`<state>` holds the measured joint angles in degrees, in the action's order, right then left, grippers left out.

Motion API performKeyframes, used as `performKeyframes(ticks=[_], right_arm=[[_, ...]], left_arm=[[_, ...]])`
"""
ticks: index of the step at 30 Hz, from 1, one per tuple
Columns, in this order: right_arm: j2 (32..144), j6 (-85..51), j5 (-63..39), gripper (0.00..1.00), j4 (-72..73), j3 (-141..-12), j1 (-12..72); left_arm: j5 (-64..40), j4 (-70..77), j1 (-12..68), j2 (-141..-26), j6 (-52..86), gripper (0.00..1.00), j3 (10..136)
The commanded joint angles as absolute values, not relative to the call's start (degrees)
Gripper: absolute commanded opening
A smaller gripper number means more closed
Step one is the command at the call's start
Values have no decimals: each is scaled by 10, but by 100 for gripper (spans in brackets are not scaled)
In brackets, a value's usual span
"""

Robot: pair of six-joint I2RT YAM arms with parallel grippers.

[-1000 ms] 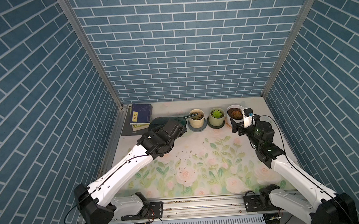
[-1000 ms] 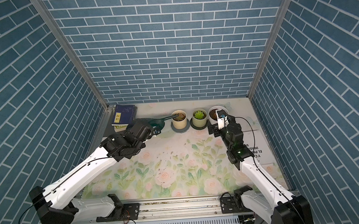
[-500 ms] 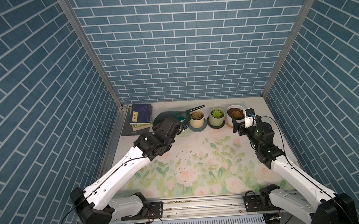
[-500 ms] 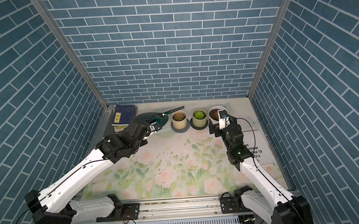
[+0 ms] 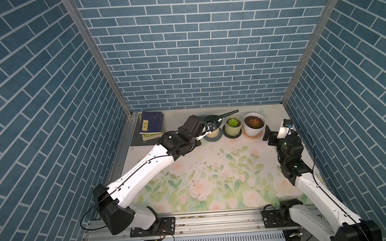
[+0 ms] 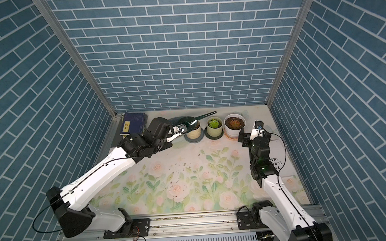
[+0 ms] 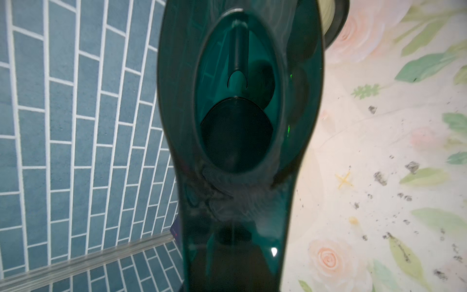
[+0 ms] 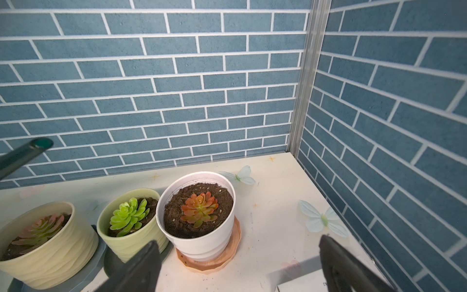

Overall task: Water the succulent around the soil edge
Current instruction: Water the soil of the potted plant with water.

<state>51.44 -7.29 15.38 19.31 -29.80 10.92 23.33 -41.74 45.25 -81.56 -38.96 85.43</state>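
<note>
Green watering can (image 6: 187,122) clamped between left fingers (image 6: 173,138); right fingers (image 8: 141,265) spread wide, near white pot (image 8: 202,242).

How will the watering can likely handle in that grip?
The watering can looks like glossy rigid plastic: probably stiff but slippery. Its long spout reaches far beyond the left gripper, so it may twist when tilted.

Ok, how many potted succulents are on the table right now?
3, in a row at the back: cream pot partly under the watering can, green pot in the middle, white pot nearest the right gripper. None appears hidden.
</note>
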Motion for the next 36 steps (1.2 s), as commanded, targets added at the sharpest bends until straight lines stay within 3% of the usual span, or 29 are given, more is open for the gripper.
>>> performKeyframes(ticks=[1,8,12,17,36], right_arm=[[511,-98,134,99,206,-290,100],[506,-95,130,99,222,-277,88],[507,-92,127,99,226,-276,86],[507,-91,120,99,229,-275,82],[495,-90,107,100,243,-269,75]], left_arm=[[196,-387,455,-810,-373,0,881],[304,-520,455,-900,-349,0,977],[324,-520,458,-930,-356,0,1007],[427,-517,470,-979,-393,0,1016],[459,-485,516,-989,-457,0,1027]])
